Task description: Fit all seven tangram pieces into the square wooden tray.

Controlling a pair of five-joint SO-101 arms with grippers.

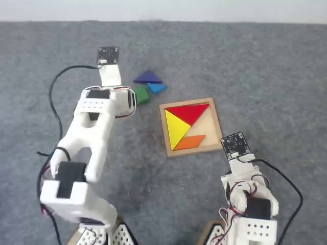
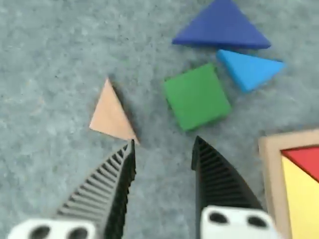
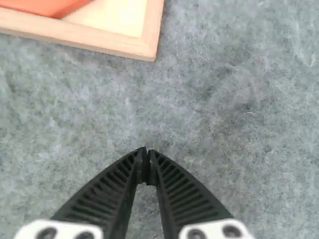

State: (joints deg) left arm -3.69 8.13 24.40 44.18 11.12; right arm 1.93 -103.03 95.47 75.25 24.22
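While three pieces point(image 1: 191, 112) sat in the tray point(image 1: 196, 150), four lay loose toward the desk's far edge.
Left gripper point(image 2: 164, 144) hung open near the tan triangle point(image 2: 110, 117); right gripper point(image 3: 147, 152) sat closed by the tray's corner.

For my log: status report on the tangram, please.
Left gripper open, beside tan wooden triangle. Right gripper shut, by square wooden tray. Inside: red triangle, yellow triangle, orange piece; outside: green square, dark blue triangle, light blue triangle. Nothing blocking.
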